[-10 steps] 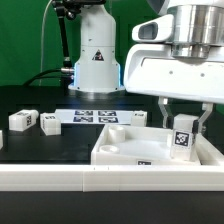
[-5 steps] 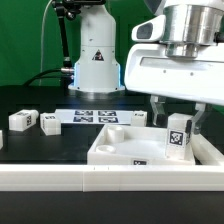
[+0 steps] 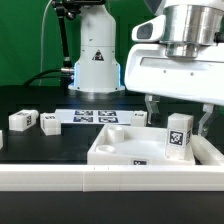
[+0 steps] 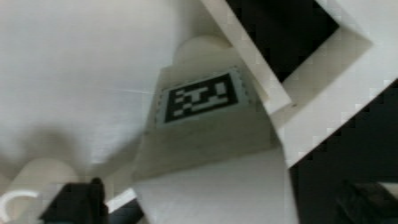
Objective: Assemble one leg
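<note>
Standing upright between the open fingers of the pincer, the leg rests inside the white tray, not gripped. Under the tray lies a black table, and far behind the pincer hangs a green wall.

leg upright in tray, spare legs at exterior view's left

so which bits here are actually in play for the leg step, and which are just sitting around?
In play:
- the leg, upright in the tray-like piece, between the jaws of the gripper, which stand apart from it
- the white tray-like piece

Lying about:
- loose legs and on the table, exterior view's left
- the marker board
</note>
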